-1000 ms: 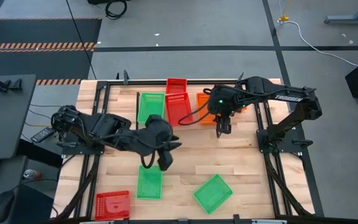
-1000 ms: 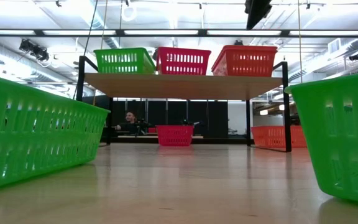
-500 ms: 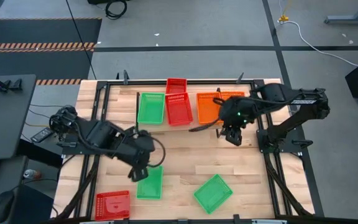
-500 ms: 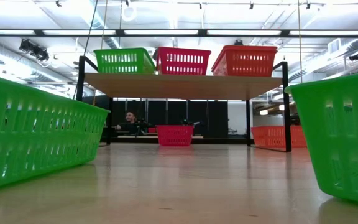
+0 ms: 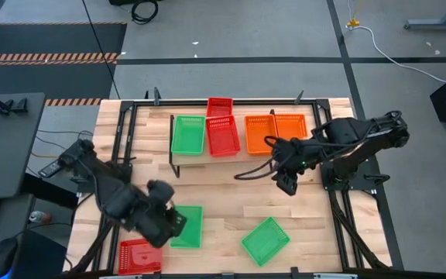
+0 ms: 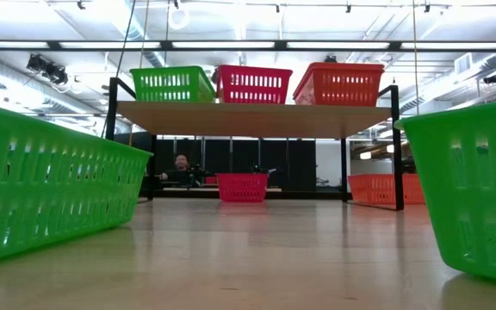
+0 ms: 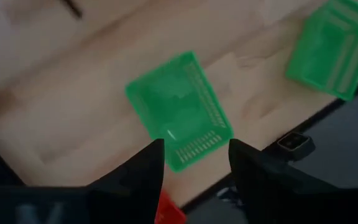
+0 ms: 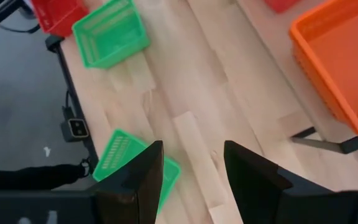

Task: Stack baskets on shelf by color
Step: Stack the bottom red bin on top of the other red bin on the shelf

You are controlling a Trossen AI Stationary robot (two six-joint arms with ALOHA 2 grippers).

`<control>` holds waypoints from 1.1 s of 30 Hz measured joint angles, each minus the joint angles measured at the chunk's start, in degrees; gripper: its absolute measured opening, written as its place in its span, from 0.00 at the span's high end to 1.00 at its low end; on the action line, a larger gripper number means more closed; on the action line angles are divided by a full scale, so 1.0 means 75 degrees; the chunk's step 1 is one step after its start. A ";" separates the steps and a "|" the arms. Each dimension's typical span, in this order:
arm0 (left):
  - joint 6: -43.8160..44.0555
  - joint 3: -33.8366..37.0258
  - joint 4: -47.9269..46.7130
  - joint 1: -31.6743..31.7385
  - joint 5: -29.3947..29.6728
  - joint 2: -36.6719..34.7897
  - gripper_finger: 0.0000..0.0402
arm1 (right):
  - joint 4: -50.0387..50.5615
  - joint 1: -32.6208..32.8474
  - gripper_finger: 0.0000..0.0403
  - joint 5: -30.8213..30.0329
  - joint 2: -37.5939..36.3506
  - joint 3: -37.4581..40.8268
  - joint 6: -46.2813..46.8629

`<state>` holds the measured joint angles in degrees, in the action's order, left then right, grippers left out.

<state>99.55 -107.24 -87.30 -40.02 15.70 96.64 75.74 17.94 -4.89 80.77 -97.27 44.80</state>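
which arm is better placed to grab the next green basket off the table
Probably the left. The left gripper hovers open right at the near green basket, which shows between its fingers in the left wrist view. The right gripper is open too, but up beside the shelf, farther away.

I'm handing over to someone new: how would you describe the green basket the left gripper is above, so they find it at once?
Start at the wooden tabletop and look at its near edge, away from the shelf. Two green baskets lie there; the one meant is beneath the open left gripper, beside a red basket. It sits square to the table, while the other green basket lies turned at an angle.
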 joint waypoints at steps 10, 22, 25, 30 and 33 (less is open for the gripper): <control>0.3299 0.1534 0.2558 -0.1257 -0.0354 0.0014 0.53 | -0.0033 0.0234 0.56 0.0085 0.0052 0.0000 -0.0765; 0.3817 0.1861 0.2542 -0.1547 -0.1839 0.0661 0.60 | 0.0259 0.0831 0.56 0.0176 0.0052 0.0000 -0.1204; 0.3903 0.1859 0.2114 -0.1643 -0.2206 0.0780 0.62 | 0.0303 0.0983 0.56 0.0175 0.0052 0.0000 -0.1201; 0.3934 0.1855 0.1814 -0.1771 -0.2275 0.0960 0.66 | 0.0365 0.1169 0.56 0.0169 0.0052 0.0000 -0.1020; 0.3921 0.1856 0.1955 -0.1757 -0.2261 0.1186 0.66 | 0.0367 0.1222 0.56 0.0056 0.0052 0.0000 -0.0825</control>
<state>128.96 -93.32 -72.64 -53.20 -1.26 105.53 78.50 27.10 -4.46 81.17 -97.27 38.60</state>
